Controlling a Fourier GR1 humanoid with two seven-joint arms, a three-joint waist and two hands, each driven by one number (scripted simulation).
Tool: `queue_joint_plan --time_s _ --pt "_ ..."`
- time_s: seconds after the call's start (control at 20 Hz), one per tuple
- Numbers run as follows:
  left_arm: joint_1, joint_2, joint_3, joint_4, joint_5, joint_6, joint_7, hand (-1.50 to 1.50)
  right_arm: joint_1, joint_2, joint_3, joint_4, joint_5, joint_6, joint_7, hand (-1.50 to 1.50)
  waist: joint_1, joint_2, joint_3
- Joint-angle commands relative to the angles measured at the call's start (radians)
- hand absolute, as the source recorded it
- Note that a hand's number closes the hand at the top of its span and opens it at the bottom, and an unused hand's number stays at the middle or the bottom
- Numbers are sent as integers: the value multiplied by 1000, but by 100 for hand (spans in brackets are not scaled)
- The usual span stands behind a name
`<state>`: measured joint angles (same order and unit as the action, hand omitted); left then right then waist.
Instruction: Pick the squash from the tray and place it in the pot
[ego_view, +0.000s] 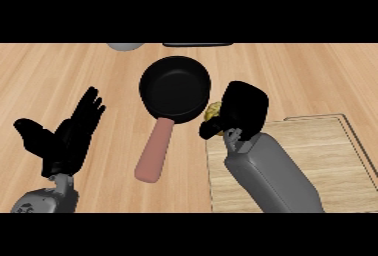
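The counter (310, 70) is light honey-tan wood with fine, darker grain streaks running along it. The pan (176, 87) is plain black all over, with a dull salmon-pink handle (153, 155). The tray (332, 150) at the near right corner is paler, greyer wood, with a thin dark line following its rim. The squash (213, 110) shows as a mottled yellow patch. The left hand (70, 132) and right hand (244, 107) are flat black, on mid-grey forearms (277, 172). At the far edge sit a pale grey rounded object (125, 46) and a dark flat one (198, 44).

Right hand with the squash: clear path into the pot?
Likely yes. The right hand, curled round the squash, sits beside the pot, at its right rim, with nothing between them.
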<state>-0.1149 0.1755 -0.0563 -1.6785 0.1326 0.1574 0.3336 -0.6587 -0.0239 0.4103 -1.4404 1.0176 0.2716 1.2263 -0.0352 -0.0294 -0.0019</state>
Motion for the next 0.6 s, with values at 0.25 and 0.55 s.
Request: queue_joint_plan --time_s 0.25,0.55 --pt "-10 -13 2 28 4 -6 -21 0 -88 23 65 -258 217 -13 260 150 15 5 -2" --pt "-10 -35 -46 14 -20 -10 -28 0 -362 23 67 -276 229 106 260 150 56 12 -2"
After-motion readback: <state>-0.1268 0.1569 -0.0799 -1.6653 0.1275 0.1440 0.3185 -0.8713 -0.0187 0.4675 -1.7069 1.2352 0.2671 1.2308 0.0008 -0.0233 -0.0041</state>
